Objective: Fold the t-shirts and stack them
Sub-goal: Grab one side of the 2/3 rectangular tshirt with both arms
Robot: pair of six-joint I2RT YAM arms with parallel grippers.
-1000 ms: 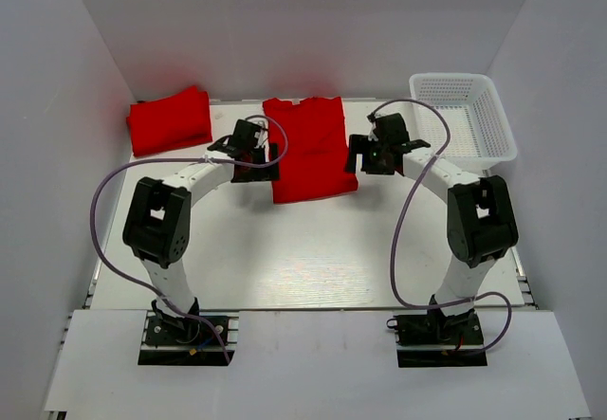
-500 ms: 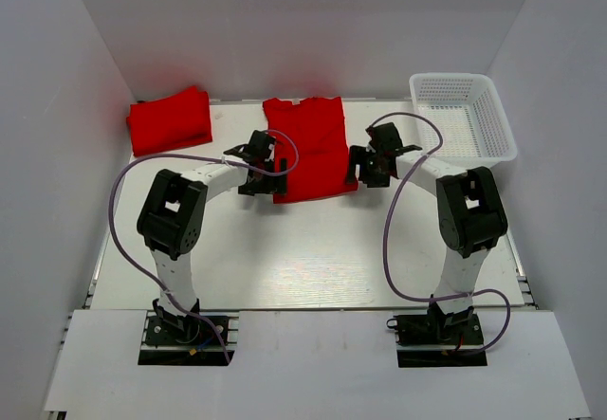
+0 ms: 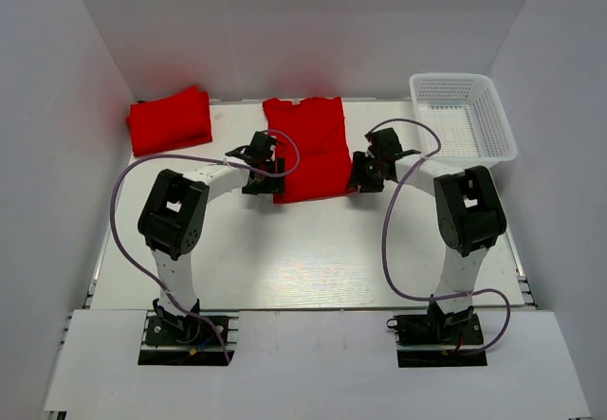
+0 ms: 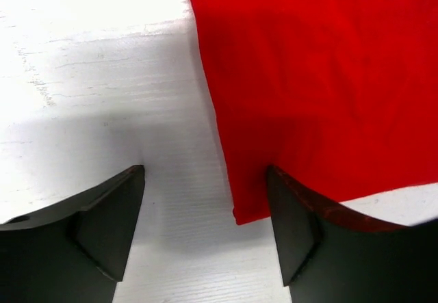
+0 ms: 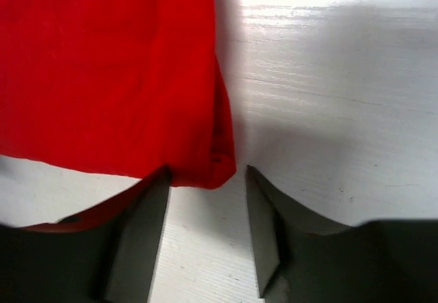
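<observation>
A red t-shirt [image 3: 309, 148] lies partly folded as a long strip at the middle back of the table. A second red t-shirt [image 3: 170, 120] lies folded at the back left. My left gripper [image 3: 265, 182] is open and low at the strip's near left corner [image 4: 241, 211]; the corner lies between its jaws. My right gripper [image 3: 361, 176] is open and low at the near right corner [image 5: 212, 173], with the cloth edge between its jaws. Neither holds cloth.
A white mesh basket [image 3: 493, 117] stands at the back right, with nothing in it. White walls close in the table on the left, back and right. Purple cables loop off both arms.
Both grippers have moved toward the near edge of the shirt and down to its two near corners. The shirts have not moved.
</observation>
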